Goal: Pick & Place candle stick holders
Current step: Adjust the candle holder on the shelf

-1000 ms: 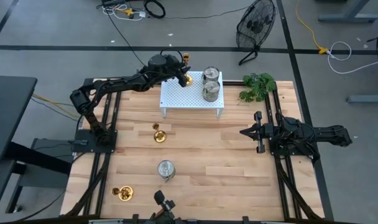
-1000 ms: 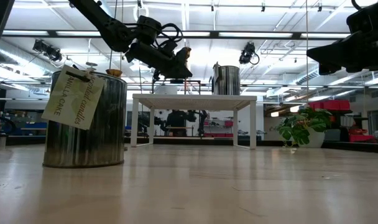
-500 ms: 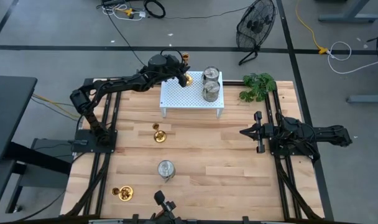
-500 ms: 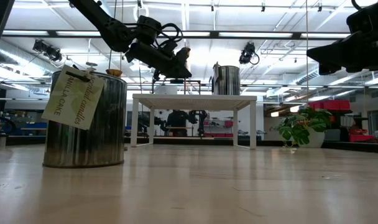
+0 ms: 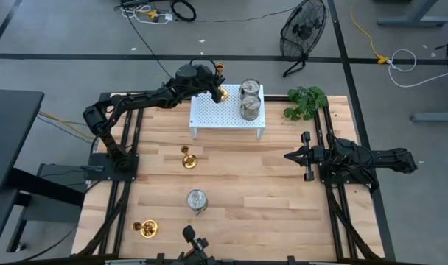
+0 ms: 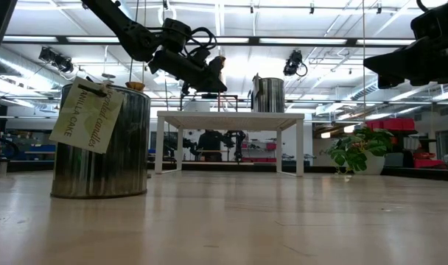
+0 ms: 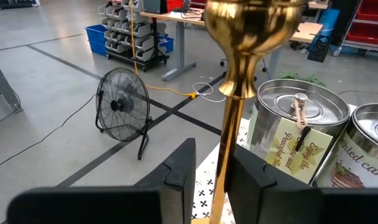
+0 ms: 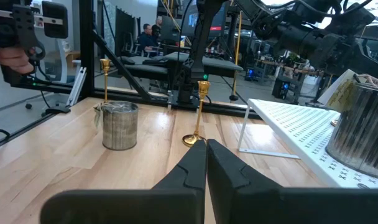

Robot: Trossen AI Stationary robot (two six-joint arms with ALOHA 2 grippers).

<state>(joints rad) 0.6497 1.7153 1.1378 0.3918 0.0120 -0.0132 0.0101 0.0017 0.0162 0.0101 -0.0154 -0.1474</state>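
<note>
A gold candle stick holder [image 5: 221,91] stands upright on the white perforated rack [image 5: 228,114], near the middle of its far edge. My left gripper [image 7: 211,149] is slightly open, one finger on each side of the holder's slim stem [image 7: 225,168], high above the rack in the low view [image 6: 211,79]. Two silver can-like holders [image 5: 250,90] [image 5: 249,108] stand on the rack beside it. On the table stand a gold holder [image 5: 189,158], a silver can [image 5: 197,200] and another gold holder [image 5: 145,229]. My right gripper [image 5: 287,156] is shut and empty at the table's right. My left gripper comes at the stem [image 7: 221,186] level from the table's left, its fingers across it. A gap shows between one finger [image 7: 181,171] and the stem. The other finger [image 7: 254,180] lies right beside the stem; I cannot tell whether it touches.
A green leafy plant [image 5: 306,101] sits at the table's far right corner. A fan [image 5: 301,29] stands on the floor beyond the table. People show in the room behind in the right wrist view [image 8: 145,37].
</note>
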